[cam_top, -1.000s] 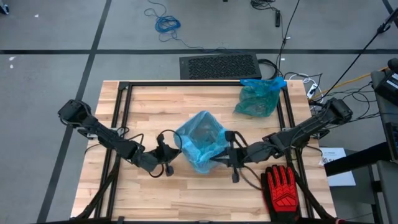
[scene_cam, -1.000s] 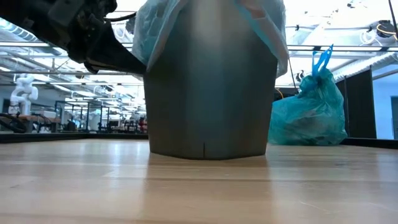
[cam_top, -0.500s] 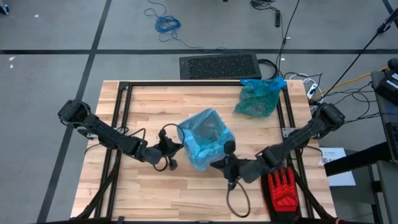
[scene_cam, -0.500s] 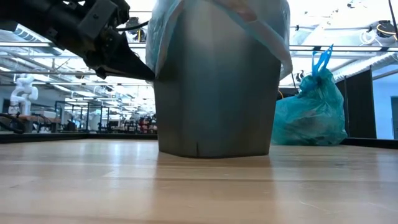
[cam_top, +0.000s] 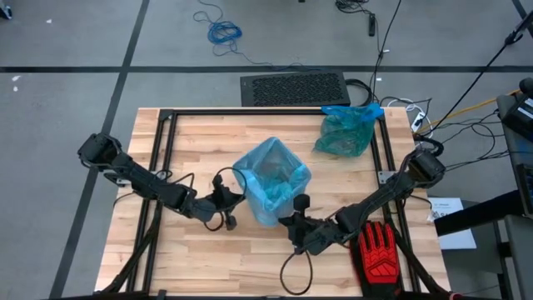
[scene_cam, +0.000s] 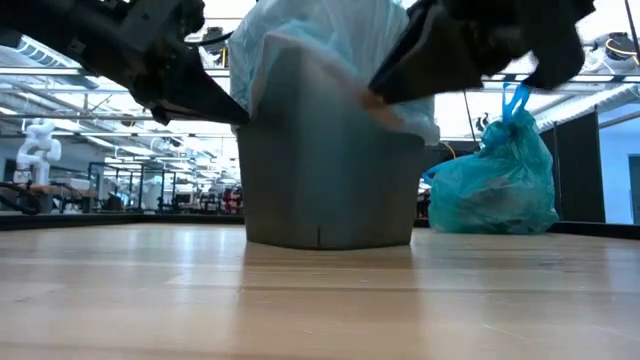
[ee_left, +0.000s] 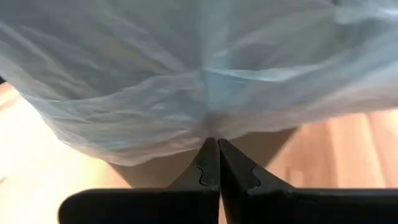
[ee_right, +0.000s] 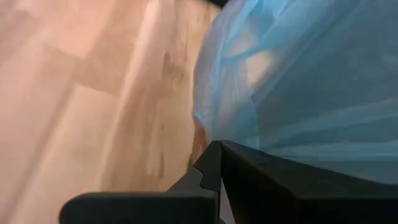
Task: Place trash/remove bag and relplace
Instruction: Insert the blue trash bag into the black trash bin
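The left gripper (ee_left: pixel 217 163) has its two dark fingers pressed together on a fold of the blue bin liner (ee_left: pixel 205 81), pinching the thin plastic where it hangs over the side of the grey trash bin (scene_cam: pixel 330 170). From above, that gripper (cam_top: pixel 223 202) sits tight against the bin's left side, its arm reaching in from the table's left edge.

The right gripper (ee_right: pixel 219 163) is likewise closed, its fingers nipped onto the liner's edge, with bare wood showing just beside it. In the high view it (cam_top: pixel 293 223) lies at the bin's front right corner, the arm running back toward the table's right edge.

The bin stands upright near the middle of the wooden table (cam_top: pixel 191 142), the liner (cam_top: pixel 271 179) draped over its rim and open at the top. I can't make out any trash inside it.

A tied blue bag (cam_top: pixel 346 129), full and knotted, rests at the far right corner, well apart from the bin. A red-and-black glove (cam_top: pixel 379 250) lies flat at the near right edge, just beside the right arm.
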You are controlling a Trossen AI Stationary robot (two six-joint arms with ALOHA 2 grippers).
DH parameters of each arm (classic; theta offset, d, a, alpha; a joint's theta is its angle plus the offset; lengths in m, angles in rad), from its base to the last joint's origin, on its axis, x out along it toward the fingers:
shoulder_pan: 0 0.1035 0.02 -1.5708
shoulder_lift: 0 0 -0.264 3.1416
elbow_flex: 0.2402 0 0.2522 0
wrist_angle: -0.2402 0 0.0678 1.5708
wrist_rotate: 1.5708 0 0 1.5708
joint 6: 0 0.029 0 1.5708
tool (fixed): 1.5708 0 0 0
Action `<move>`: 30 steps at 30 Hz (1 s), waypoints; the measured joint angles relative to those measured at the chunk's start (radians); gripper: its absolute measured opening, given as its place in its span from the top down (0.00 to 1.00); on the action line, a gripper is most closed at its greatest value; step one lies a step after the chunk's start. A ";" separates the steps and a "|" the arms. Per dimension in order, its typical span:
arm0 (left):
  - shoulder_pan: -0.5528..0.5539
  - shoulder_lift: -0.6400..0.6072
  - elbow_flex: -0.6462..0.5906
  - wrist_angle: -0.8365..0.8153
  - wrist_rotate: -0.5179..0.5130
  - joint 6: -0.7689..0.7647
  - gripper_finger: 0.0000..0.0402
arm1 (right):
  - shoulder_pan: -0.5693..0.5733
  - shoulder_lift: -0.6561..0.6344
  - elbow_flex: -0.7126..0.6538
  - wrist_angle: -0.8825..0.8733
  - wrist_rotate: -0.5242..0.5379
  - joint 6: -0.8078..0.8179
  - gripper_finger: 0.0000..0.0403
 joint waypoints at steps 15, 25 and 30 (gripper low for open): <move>-0.248 0.000 0.083 0.027 -0.202 0.053 1.00 | 0.066 -0.141 0.002 0.027 -0.009 0.024 1.00; -0.082 0.021 0.095 0.114 -0.274 0.136 1.00 | 0.061 -0.141 0.002 0.065 -0.004 0.005 1.00; -0.044 0.067 0.095 0.119 -0.199 0.091 1.00 | 0.061 -0.141 0.002 0.064 -0.004 0.021 1.00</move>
